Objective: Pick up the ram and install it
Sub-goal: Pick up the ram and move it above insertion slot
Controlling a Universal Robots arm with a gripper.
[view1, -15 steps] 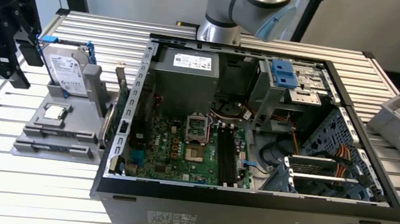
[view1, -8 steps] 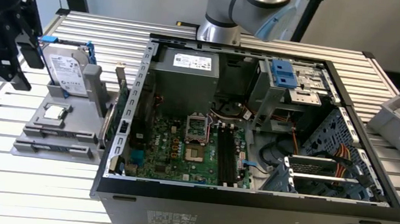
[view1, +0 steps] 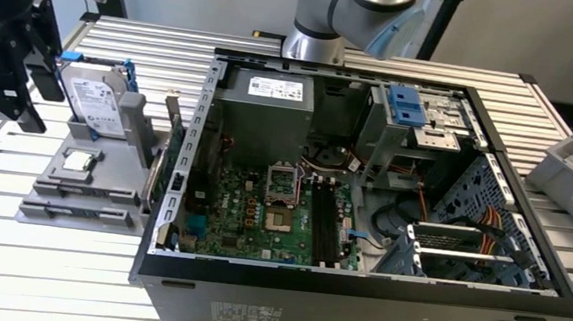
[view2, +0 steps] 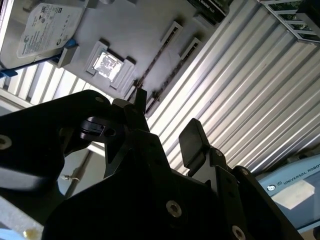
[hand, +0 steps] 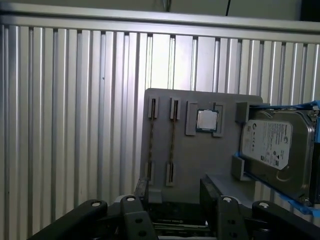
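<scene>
The ram (hand: 172, 141), a slim dark memory stick seen edge-on as a thin line, stands in end clips on a flat grey plastic holder plate (hand: 200, 160). Its long axis runs parallel to the ribs of the silver slatted aluminium table (hand: 75, 125), with one end pointing toward the black two-fingered gripper (hand: 175, 187). A second matching stick (hand: 151, 142) lies parallel just beside it. The gripper hovers near the holder's edge, its jaws spread apart and holding nothing. A square silver processor chip (hand: 206, 120) and a silver hard drive in a blue frame (hand: 275, 145) share the holder. The open black computer case (view1: 358, 290) stands to the exterior view's right.
</scene>
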